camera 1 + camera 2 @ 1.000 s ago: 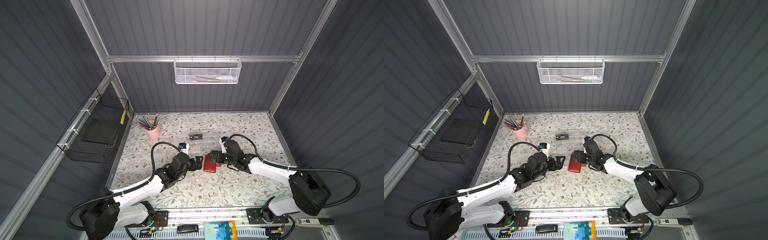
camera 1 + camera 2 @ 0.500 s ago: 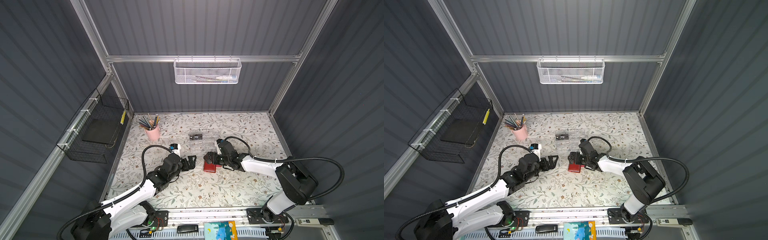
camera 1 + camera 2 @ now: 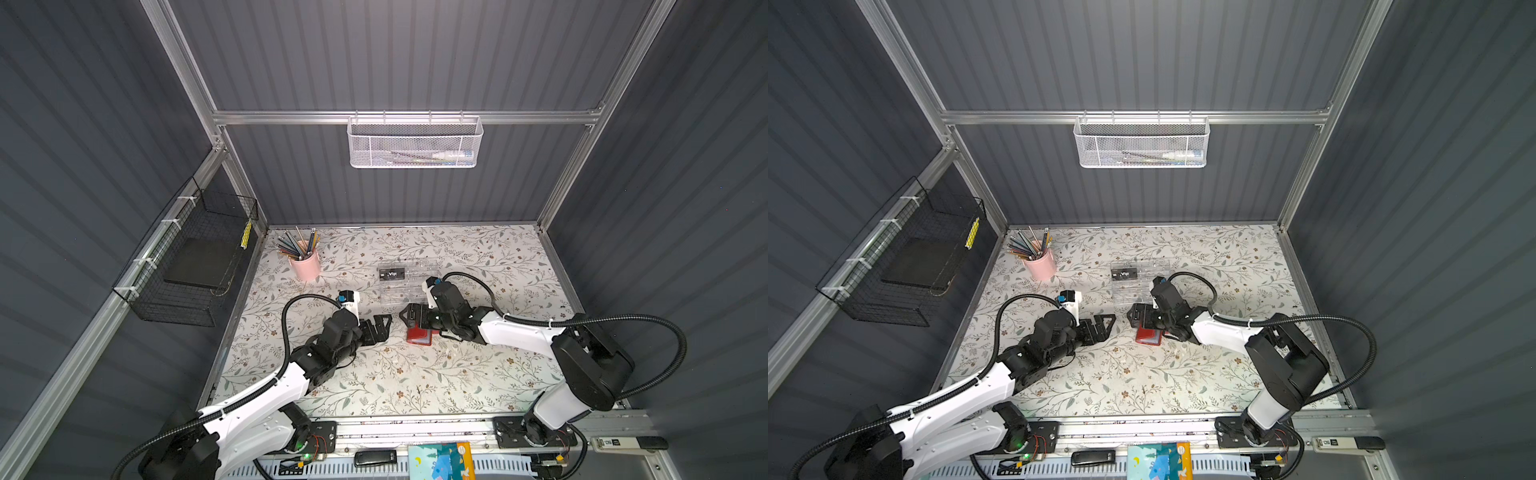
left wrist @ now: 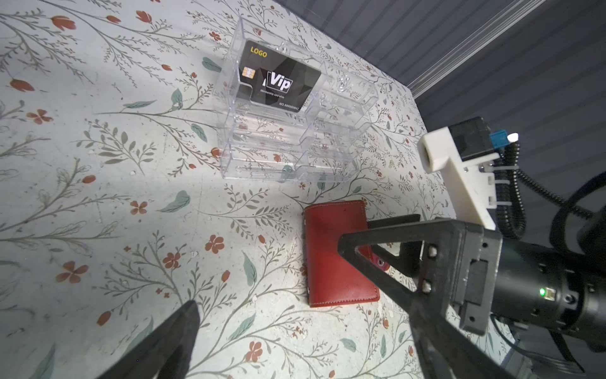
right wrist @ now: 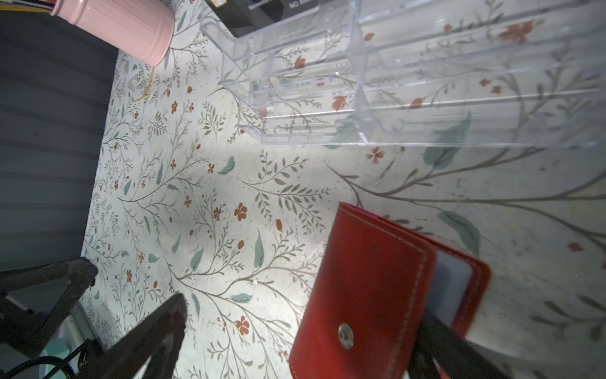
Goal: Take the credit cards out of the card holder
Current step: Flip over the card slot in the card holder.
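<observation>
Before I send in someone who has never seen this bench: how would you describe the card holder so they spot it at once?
On the floral table, find the clear acrylic box near the middle. Just in front of it, under the right end effector, lies the card holder. It is the only solid red object there: a leather-like booklet with a metal snap.

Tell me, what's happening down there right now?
Left gripper open, empty, apart. Right gripper open over holder. Holder flat, cover ajar. Clear box behind, one black card inside.
</observation>
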Motion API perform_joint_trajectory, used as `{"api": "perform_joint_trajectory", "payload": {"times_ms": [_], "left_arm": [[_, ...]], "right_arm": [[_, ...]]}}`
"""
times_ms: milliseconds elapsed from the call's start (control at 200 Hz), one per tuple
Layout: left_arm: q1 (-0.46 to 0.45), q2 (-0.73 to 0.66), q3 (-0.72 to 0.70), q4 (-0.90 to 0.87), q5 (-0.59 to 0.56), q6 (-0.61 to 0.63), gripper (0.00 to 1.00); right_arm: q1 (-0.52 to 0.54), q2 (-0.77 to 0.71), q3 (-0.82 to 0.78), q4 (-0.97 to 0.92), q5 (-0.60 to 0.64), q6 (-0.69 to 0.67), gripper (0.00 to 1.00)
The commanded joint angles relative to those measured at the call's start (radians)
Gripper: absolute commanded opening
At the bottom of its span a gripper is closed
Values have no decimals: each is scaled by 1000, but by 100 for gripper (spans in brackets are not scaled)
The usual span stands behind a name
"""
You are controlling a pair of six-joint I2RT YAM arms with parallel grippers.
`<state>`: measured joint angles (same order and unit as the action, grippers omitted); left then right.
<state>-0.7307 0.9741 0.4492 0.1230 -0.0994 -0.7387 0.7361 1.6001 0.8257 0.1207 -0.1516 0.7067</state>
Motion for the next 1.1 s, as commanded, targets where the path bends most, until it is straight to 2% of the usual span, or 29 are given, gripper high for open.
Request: {"api": "perform_joint_trajectory", "payload": {"times_ms": [0, 490, 630, 800, 1091], "left_arm": [[10, -43, -6, -37, 10, -8, 100], [11, -177, -37, -130, 2, -36, 100], [11, -215, -27, -169, -8, -33, 100], [11, -191, -23, -142, 22, -43, 100], [11, -81, 4, -18, 102, -72, 100]], "right_arm": [[18, 31, 44, 23, -25, 22, 99], [44, 193, 112, 218, -125, 175, 99], [49, 247, 131, 227, -120, 187, 99], [50, 255, 132, 204, -104, 175, 99], [9, 165, 66, 186, -85, 153, 99]]}}
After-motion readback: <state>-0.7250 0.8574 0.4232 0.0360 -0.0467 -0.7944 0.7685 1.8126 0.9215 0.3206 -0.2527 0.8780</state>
